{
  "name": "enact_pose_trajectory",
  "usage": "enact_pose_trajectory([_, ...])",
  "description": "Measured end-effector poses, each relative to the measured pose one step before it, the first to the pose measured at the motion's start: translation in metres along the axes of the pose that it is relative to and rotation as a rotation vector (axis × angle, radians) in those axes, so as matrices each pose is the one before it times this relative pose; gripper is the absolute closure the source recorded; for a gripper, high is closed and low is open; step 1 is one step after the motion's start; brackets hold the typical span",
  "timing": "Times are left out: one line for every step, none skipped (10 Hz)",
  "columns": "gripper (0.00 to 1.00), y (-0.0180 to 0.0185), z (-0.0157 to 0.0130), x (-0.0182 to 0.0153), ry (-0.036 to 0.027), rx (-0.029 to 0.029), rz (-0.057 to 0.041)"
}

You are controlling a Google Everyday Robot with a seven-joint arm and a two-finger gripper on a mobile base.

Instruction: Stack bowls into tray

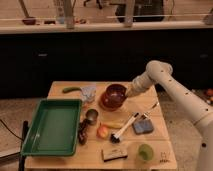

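A dark red-maroon bowl (115,93) is held tilted by the gripper above the wooden table (155,142) just right of the middle at the back. The reddish rim of a wider bowl (104,104) shows under its lower left side. The gripper (128,95) is at the right rim of the maroon bowl, at the end of the white arm (172,90) that reaches in from the right. The large green tray (52,125) lies on the table's left side with nothing in it, a short way left of the bowls.
A small metal cup (92,116) stands between tray and bowls. An orange fruit (102,131), a brush (125,127), a blue sponge (142,126), a light green cup (145,151) and a small box (114,154) lie in front. A green item (71,90) lies at the back left.
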Motion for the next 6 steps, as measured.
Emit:
enact_pose_trajectory([1.0,-0.00107,0.00428,0.00124,-0.00335,-0.00067,0.00248])
enact_pose_trajectory([1.0,-0.0007,0.00583,0.00192,-0.00375,-0.00087,0.0067])
enact_pose_trajectory([1.0,-0.00049,0.00449,0.00148,-0.0026,-0.00087,0.00622])
enact_pose_trajectory([1.0,-0.00029,0.00526,0.0015,-0.00312,-0.00217,0.00716])
enact_pose_trajectory([1.0,-0.00233,0.00541,0.00116,-0.0046,-0.00167,0.00347])
enact_pose_trajectory([0.98,-0.00294,0.00496,0.00084,-0.00488,-0.00172,0.00276])
